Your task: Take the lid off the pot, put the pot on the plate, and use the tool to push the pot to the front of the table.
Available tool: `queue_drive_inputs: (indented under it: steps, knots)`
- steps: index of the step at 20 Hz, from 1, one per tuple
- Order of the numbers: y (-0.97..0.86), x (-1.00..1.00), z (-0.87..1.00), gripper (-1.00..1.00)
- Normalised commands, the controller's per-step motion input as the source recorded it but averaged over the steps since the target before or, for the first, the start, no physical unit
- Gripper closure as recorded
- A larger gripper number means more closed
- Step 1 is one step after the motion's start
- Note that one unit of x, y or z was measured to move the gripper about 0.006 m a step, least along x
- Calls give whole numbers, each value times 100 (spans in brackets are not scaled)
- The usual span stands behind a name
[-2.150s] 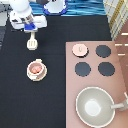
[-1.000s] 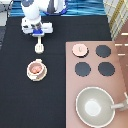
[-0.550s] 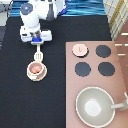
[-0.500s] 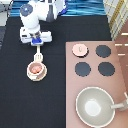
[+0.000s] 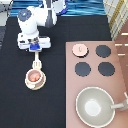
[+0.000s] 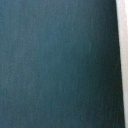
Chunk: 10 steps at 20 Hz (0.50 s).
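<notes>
This looks like a robotics lab bench dressed as a toy kitchen. A white arm carries its gripper [image 5: 36, 51] above a black table [image 5: 15, 100], holding a cream tool [image 5: 37, 64] that touches the pot [image 5: 34, 77] sitting on a plate [image 5: 35, 86]. Beside them lies a pinkish-brown play stove [image 5: 117, 65] with 4 burners, a pink lid [image 5: 79, 48] resting on 1, and a large grey sink [image 5: 95, 105]. The wrist view shows dark tabletop and a pale strip at the right edge, probably.

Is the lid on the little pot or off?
Off. The lid lies on the stove, the pot shows its reddish inside; the pincer holds the tool.
</notes>
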Motion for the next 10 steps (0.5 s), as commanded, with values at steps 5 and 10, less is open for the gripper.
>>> queue_drive_inputs:
  steps: [5,10]
  knots:
    - [1,100,34,100]
    - [-18,-2,32,100]
